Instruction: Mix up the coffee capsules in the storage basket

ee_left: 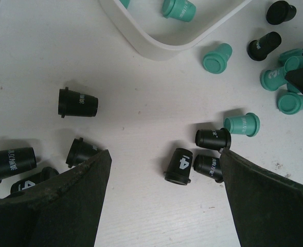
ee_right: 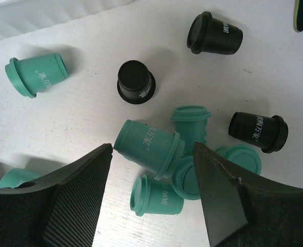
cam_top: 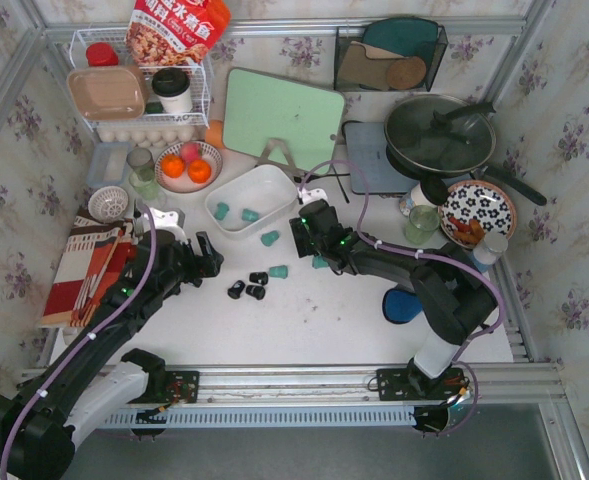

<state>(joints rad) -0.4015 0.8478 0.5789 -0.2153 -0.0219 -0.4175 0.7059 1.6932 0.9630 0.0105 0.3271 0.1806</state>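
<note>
The white storage basket [cam_top: 264, 190] sits mid-table with two teal coffee capsules [cam_top: 221, 210] inside; its corner [ee_left: 156, 49] shows in the left wrist view. More teal capsules [cam_top: 278, 270] and black capsules [cam_top: 257, 292] lie loose on the table in front of it. My left gripper [cam_top: 210, 256] [ee_left: 164, 164] is open well above the table, with nothing between its fingers. My right gripper [cam_top: 302, 232] [ee_right: 154, 154] is open over a heap of teal capsules [ee_right: 148, 145], and black ones [ee_right: 136, 82] lie beyond it.
Behind the basket stand a green cutting board [cam_top: 279, 115], a bowl of oranges [cam_top: 187, 165] and a wire rack [cam_top: 139, 90]. A lidded pan [cam_top: 439, 135], a flowered plate [cam_top: 476, 210] and a glass [cam_top: 421, 222] are on the right. A striped cloth [cam_top: 79, 275] lies at the left.
</note>
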